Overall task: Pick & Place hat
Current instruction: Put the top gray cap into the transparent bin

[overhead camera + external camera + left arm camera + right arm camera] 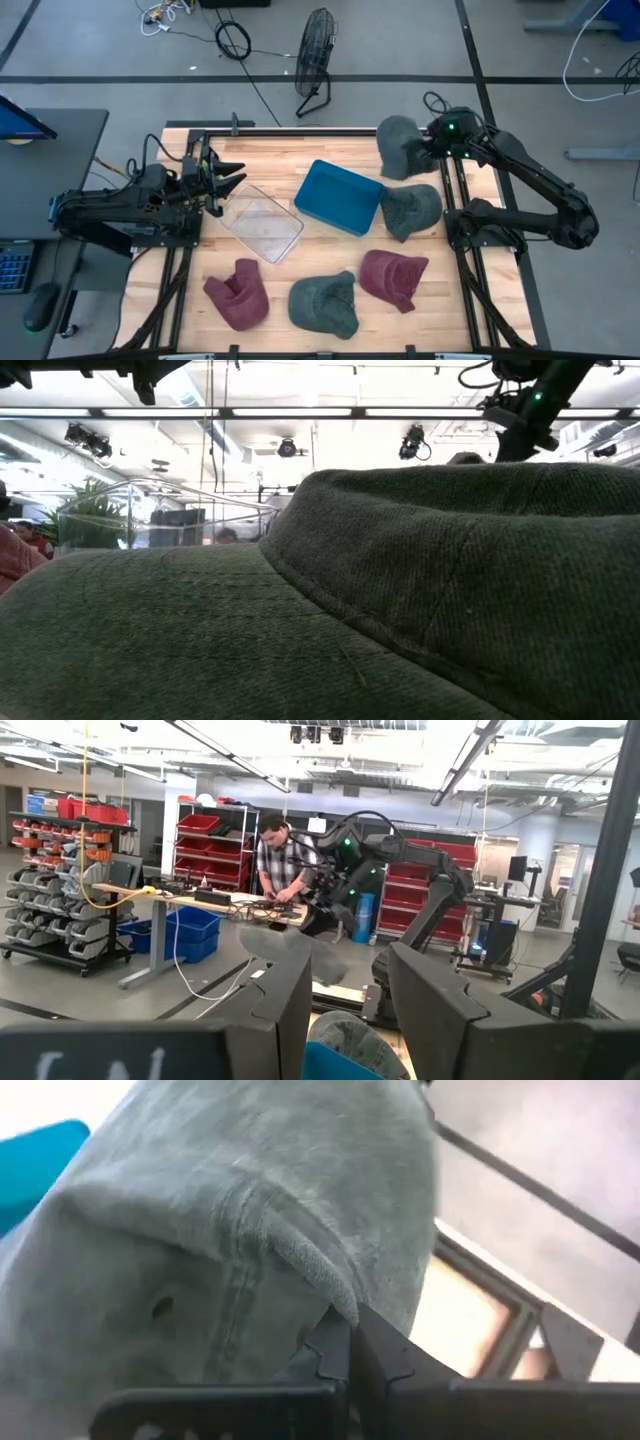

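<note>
Grey-green hat (401, 146) sits at far right corner of the wooden table (330, 255), raised, w/ a fold of its fabric pinched in the right gripper (428, 143). Right wrist view: fingers (335, 1350) closed tight on a ridge of the cloth, hat (220, 1230) filling most of the frame, a bit of blue bin (35, 1160) at the edge.

Just beside it, nearer the table's middle, the blue bin (338, 196), tilted relative to table edges. A 2nd grey-green hat (410, 210) lies touching the bin's right side, below the held one. Near edge: maroon hat (392, 277), another grey-green hat (324, 304) and a 2nd maroon hat (238, 293), in a row. Low view is mostly blocked by the nearest grey-green hat (330, 600).

Clear plastic bin (262, 222) lies left of the blue one. Left gripper (228, 178) is over the table's left edge by the clear bin, jaws apart, holding nothing.

Left wrist view: a person (278, 865) stands at a workbench beyond the table. A black floor fan (314, 60) stands on the floor past the far edge.
</note>
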